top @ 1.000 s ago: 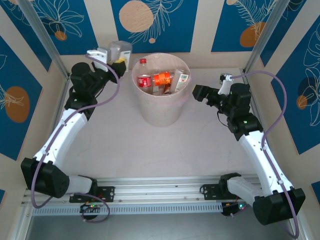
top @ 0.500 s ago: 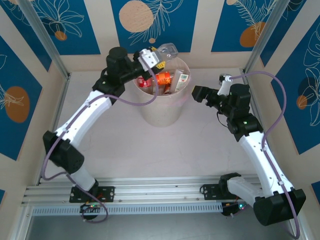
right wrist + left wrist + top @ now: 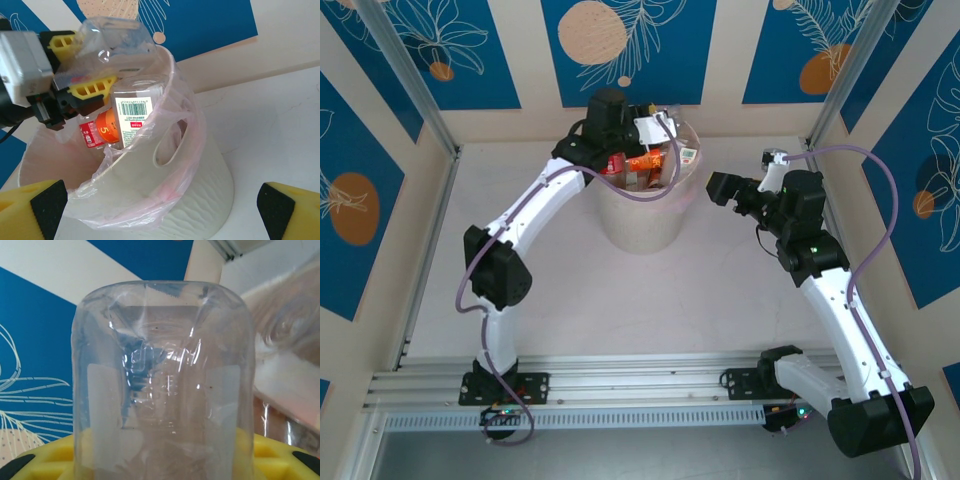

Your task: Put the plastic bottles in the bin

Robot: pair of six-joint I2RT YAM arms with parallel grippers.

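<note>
**Clear bottle held over the bin**

Over the pale worktop (image 3: 620, 300) the right gripper (image 3: 717, 188) hangs just beside the bin (image 3: 640, 228), jaws spread wide with nothing between them. Inside the lined bin lie several plastic bottles (image 3: 645, 160), one orange-labelled, one showing a barcode. Above the far side of its opening the left gripper (image 3: 80, 65) is clamped on a clear bottle (image 3: 160, 380), yellow fingers (image 3: 92, 90) pressing its sides.
</note>
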